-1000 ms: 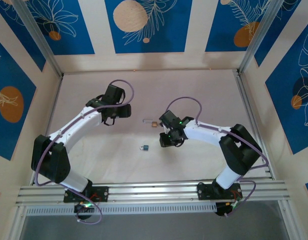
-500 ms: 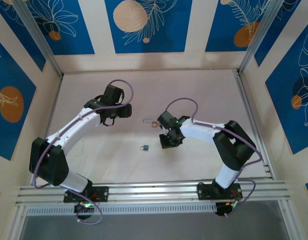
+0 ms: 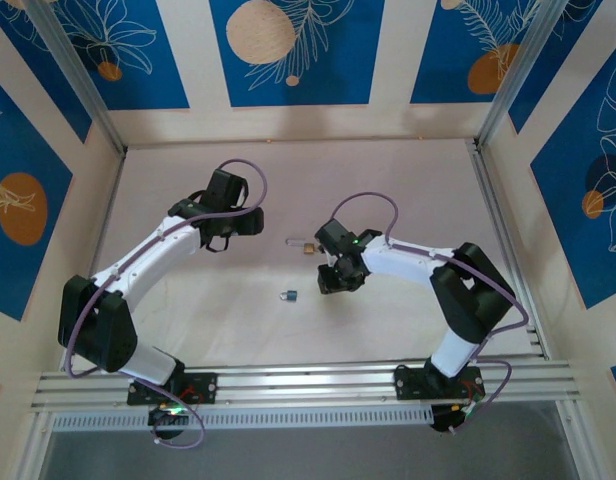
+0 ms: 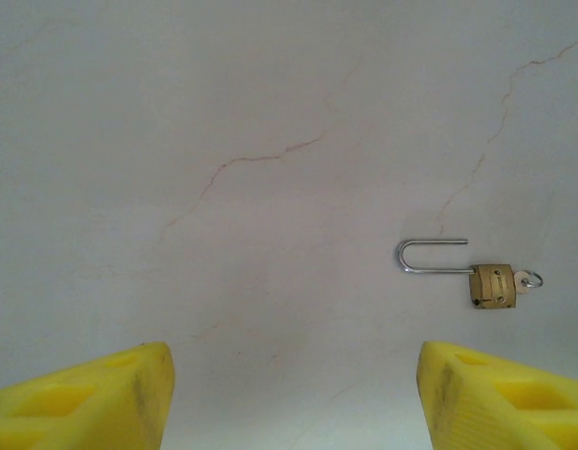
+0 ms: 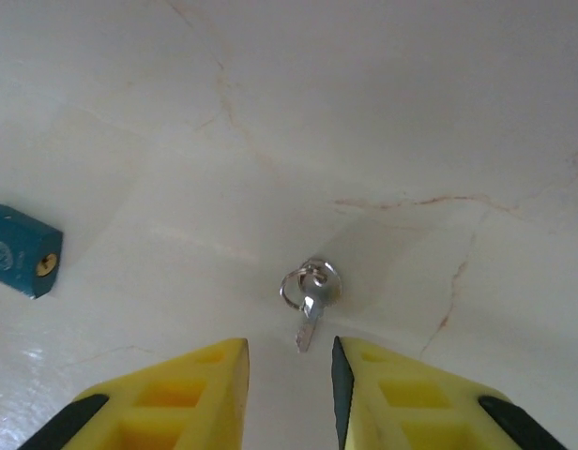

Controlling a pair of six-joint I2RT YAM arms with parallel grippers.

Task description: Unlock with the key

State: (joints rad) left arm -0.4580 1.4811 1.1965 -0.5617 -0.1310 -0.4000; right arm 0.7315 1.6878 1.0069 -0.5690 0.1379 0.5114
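The key (image 5: pixel 311 298) is small and silver, with a round head on a split ring. It lies flat on the pale table, its blade pointing at the gap between my right gripper's yellow fingers (image 5: pixel 200 384). My right gripper (image 5: pixel 289 352) is open by a narrow gap, tips just short of the key, gripping nothing. Seen from above, that gripper (image 3: pixel 330 283) hangs low over the table's middle. A brass padlock (image 4: pixel 493 284) with its shackle swung open lies ahead and right of my left gripper (image 4: pixel 294 375), which is wide open and empty.
A blue padlock (image 5: pixel 22 250) lies left of the right gripper, also visible from above (image 3: pixel 289 295). The brass padlock (image 3: pixel 308 246) has a small key (image 4: pixel 528 278) in its base. Enclosure walls and metal rails (image 3: pixel 288 385) bound the table.
My right arm has edged slightly lower over the table's middle. The left arm and both padlocks have not moved.
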